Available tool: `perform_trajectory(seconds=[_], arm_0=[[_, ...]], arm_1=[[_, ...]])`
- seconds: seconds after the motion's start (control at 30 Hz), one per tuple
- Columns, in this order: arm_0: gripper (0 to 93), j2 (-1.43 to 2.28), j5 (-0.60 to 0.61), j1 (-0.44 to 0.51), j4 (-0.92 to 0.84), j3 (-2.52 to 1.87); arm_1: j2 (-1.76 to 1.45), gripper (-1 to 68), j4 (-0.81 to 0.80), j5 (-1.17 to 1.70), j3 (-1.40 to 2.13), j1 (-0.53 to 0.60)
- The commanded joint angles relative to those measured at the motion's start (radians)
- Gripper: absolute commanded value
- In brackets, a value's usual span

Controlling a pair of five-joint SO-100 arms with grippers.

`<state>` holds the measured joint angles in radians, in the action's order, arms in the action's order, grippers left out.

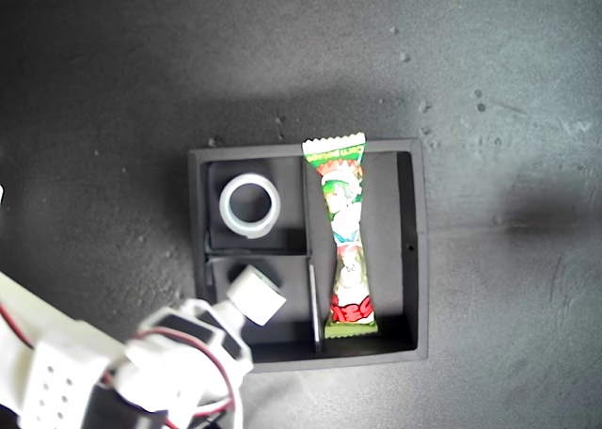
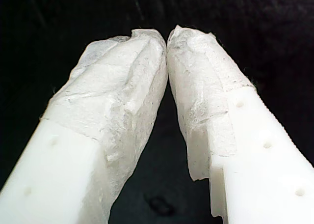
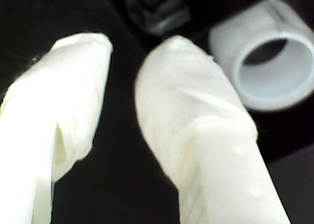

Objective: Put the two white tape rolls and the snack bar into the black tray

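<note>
The black tray (image 1: 419, 250) lies in the middle of the exterior view. One wide white tape roll (image 1: 251, 205) lies flat in its upper-left square compartment. The snack bar (image 1: 346, 246) lies lengthwise in the long compartment. My second gripper (image 3: 128, 52) is open and empty, with a tape roll (image 3: 274, 67) just beside one finger (image 3: 196, 111). In the exterior view its arm comes from the lower left, and its white end (image 1: 256, 295) hangs over the lower-left compartment. I cannot tell the other tape roll apart from that white end. My first gripper (image 2: 167, 37) is shut on nothing over a black surface.
The dark grey table (image 1: 489, 90) surrounds the tray on every side. The white arm body with red wires (image 1: 141, 373) fills the exterior view's lower-left corner. A thin divider wall (image 1: 311, 297) separates the square compartments from the long one.
</note>
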<state>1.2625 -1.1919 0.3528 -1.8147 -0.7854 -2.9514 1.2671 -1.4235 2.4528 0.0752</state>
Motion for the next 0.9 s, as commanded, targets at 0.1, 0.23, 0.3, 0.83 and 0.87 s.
perform_trajectory(seconds=[0.1, 0.23, 0.3, 0.83, 0.87], arm_0=[[0.0, 0.572, 0.063, -0.135, 0.061, -0.512], [0.0, 0.950, 0.101, -0.247, 0.210, -0.968], [0.0, 1.132, 0.100, -0.279, 0.284, -1.178], [0.0, 2.011, -0.074, -0.193, 0.491, -2.155], [0.0, 2.057, -0.083, -0.179, 0.489, -2.197]], arm_1=[[-0.167, -0.7, -0.107, 0.112, 0.324, -0.034], [-0.290, -0.7, -0.095, 0.130, 0.462, -0.071], [-0.394, -0.7, -0.060, 0.130, 0.540, -0.087], [-0.396, -0.5, -0.080, 0.132, 0.670, -0.144], [-0.397, -0.5, -0.060, 0.095, 0.670, -0.141]])
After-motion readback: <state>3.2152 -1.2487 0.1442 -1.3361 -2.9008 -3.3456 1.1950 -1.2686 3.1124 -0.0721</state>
